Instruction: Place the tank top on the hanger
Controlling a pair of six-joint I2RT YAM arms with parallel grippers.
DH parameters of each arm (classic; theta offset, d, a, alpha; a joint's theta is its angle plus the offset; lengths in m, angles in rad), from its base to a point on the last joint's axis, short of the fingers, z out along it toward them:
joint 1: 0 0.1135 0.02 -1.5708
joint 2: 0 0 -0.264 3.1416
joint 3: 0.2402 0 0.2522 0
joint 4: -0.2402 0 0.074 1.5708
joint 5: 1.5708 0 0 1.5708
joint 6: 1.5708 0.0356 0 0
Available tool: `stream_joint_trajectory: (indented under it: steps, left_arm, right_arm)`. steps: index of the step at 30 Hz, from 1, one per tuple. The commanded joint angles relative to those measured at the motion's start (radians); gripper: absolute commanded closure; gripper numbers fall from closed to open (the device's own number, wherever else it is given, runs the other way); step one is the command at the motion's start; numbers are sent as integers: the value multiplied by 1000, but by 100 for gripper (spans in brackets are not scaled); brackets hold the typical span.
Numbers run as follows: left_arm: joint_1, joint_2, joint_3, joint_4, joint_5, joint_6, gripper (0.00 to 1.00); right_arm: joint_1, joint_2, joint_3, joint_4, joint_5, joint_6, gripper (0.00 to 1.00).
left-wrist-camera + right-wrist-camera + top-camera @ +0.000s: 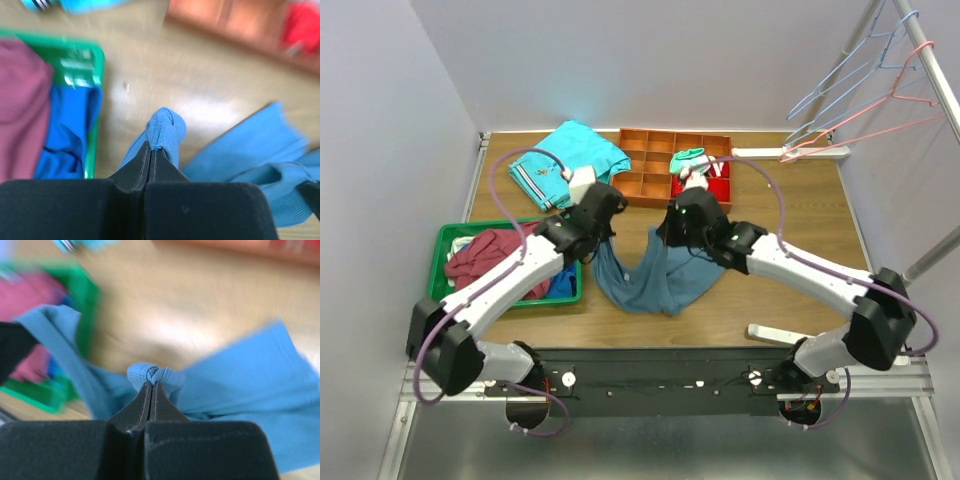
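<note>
Left hand (151, 147): fingers pressed together, pinching a bunched ribbed edge of the tank top (167, 127). Right hand (151, 385): the same on a second fold. Cloth sags between the hands, its lower part on the counter (820, 200).

Step, as judged: lift and spread. Next: carry it to the hanger (865, 137), well beyond the right hand, and thread one shoulder on.

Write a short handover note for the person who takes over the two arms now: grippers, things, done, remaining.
Left gripper: shut on a bunched edge of the tank top.
Right gripper: shut on another edge; the cloth sags between the arms onto the table.
Hanger: pink, on the rack at far right, no gripper near.
Done: two-handed grasp. Left: carry the top to the hanger and put it on.
</note>
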Motion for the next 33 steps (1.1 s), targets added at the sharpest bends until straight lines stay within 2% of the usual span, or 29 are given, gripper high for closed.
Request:
stream_joint_trajectory:
  steps: [1,8,12,16,20,22,24,25,26,27,29,31,32,33]
  left_arm:
    - [38,-99,208,-64,-87,82,100]
    - [40,-58,625,-115,-124,188,100]
    - [40,-2,897,-151,-120,251,100]
    - [40,50,1009,-191,-77,265,100]
    - [40,16,902,-176,-72,268,100]
    - [41,-5,776,-162,-57,260,100]
    - [40,-50,670,-118,-34,237,100]
    - [40,-67,554,-99,9,234,100]
    - [40,-94,500,-86,23,214,100]
    - [40,-107,445,-49,37,208,100]
    - [40,-130,290,-7,111,188,100]
    - [40,-139,154,60,176,165,100]
    - [40,-140,112,80,229,156,93]
    - [40,-139,78,114,250,144,85]
  right_arm:
    - [6,-92,186,-77,151,-80,99]
    - [6,-104,478,-116,353,-213,99]
    - [7,-85,698,-133,406,-281,99]
    - [6,-77,782,-165,435,-305,99]
    - [6,-123,715,-195,441,-289,99]
    - [6,-156,661,-226,444,-247,99]
    - [6,-230,529,-238,426,-206,99]
    - [6,-256,465,-246,408,-154,99]
    - [7,-288,403,-243,372,-123,99]
    - [6,-337,275,-237,351,-93,99]
    - [6,-373,166,-234,299,4,98]
    - [6,-408,-11,-216,271,96,91]
    - [6,-417,-75,-199,239,121,86]
    - [6,-425,-124,-179,216,141,76]
